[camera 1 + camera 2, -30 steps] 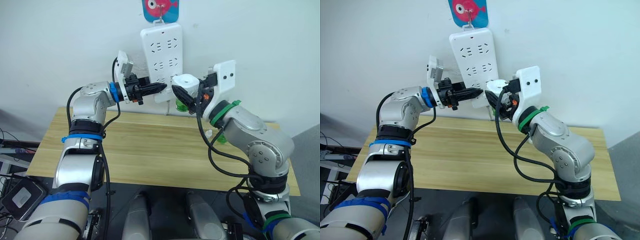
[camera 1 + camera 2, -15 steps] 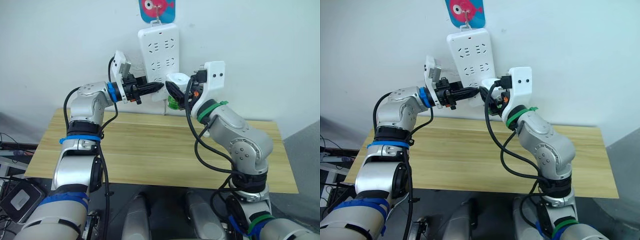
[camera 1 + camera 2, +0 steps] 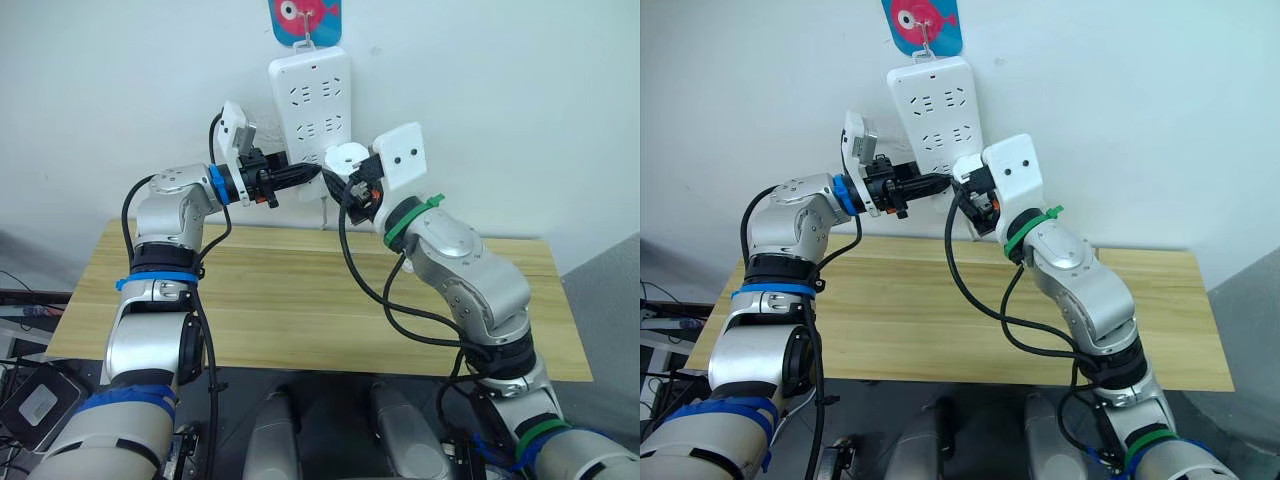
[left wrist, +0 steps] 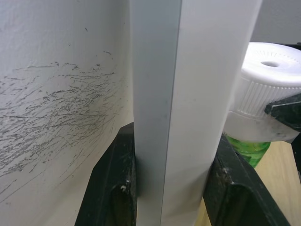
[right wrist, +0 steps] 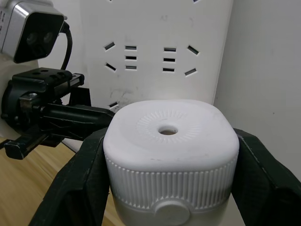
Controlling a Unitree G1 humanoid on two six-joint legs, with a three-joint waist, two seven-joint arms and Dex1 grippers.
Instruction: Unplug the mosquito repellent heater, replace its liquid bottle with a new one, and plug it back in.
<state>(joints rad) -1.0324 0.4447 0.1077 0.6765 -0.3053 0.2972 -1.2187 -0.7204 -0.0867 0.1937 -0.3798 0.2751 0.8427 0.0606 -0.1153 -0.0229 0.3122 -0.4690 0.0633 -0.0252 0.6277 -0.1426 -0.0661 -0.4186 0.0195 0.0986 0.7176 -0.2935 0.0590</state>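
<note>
Mosquito repellent heater: white dome, hole on top, green liquid bottle fitted beneath; clamped between right gripper fingers, just beside the wall-hung power strip; left gripper fingers closed on the strip's lower edge.

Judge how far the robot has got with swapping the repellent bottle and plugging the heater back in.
A green bottle sits under the mosquito repellent heater, so a bottle is fitted; whether it is the new one cannot be told. In hand: the right pincer grips the heater in front of the power strip, while the left pincer clamps the strip's edge. Left: pushing the heater into a socket.
</note>
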